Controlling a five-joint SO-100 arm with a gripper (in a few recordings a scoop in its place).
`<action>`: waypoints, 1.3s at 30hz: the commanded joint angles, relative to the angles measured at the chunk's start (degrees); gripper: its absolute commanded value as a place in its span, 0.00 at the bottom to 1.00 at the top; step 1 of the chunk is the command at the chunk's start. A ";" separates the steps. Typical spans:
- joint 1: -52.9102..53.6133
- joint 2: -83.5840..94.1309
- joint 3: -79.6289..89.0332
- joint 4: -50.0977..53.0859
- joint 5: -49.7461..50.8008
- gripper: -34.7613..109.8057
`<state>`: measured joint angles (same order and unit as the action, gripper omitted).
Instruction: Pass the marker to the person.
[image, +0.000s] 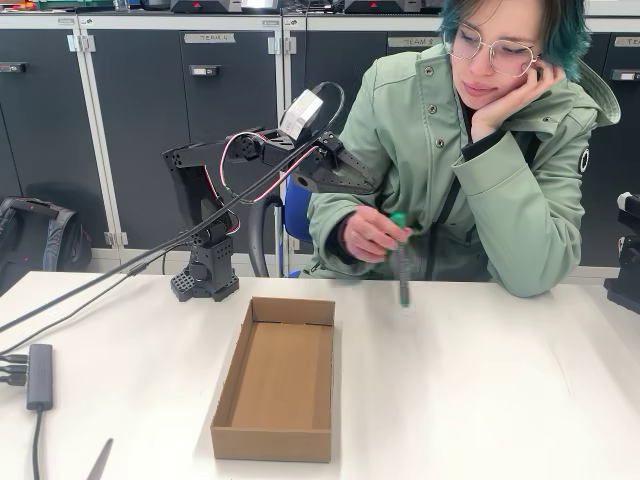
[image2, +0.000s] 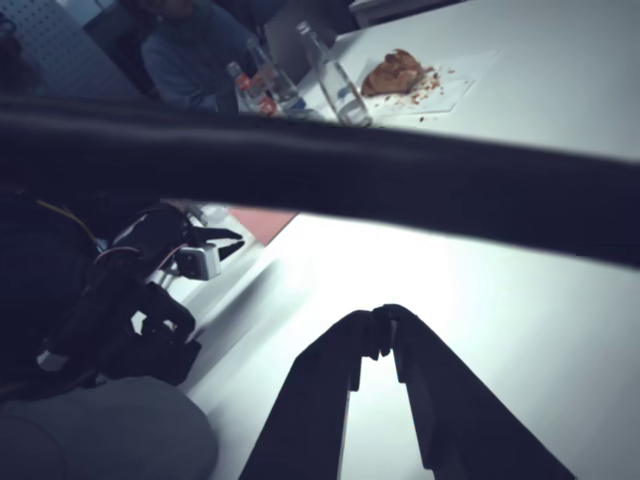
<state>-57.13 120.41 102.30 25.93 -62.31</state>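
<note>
The person (image: 470, 150) sits behind the white table (image: 480, 380), head propped on one hand. Their other hand (image: 368, 236) holds the marker (image: 402, 270), which hangs blurred with its green cap up, just above the tabletop. My black gripper (image: 362, 184) is raised at the person's chest height, a little above and left of that hand and apart from the marker. In the wrist view the gripper (image2: 383, 325) has its fingertips touching with nothing between them, over bare white table.
An open cardboard box (image: 275, 385) lies on the table in front of my base (image: 207, 270). A USB hub (image: 38, 375) with cables sits at the left edge. In the wrist view, bottles (image2: 335, 80) and food on paper (image2: 400, 70) stand on a far table.
</note>
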 joint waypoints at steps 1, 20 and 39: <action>1.23 5.36 1.32 -1.14 -0.70 0.21; 5.27 6.33 -2.55 15.56 6.50 0.21; 4.31 10.63 -1.93 21.18 9.76 0.22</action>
<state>-52.03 127.18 100.46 47.99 -53.09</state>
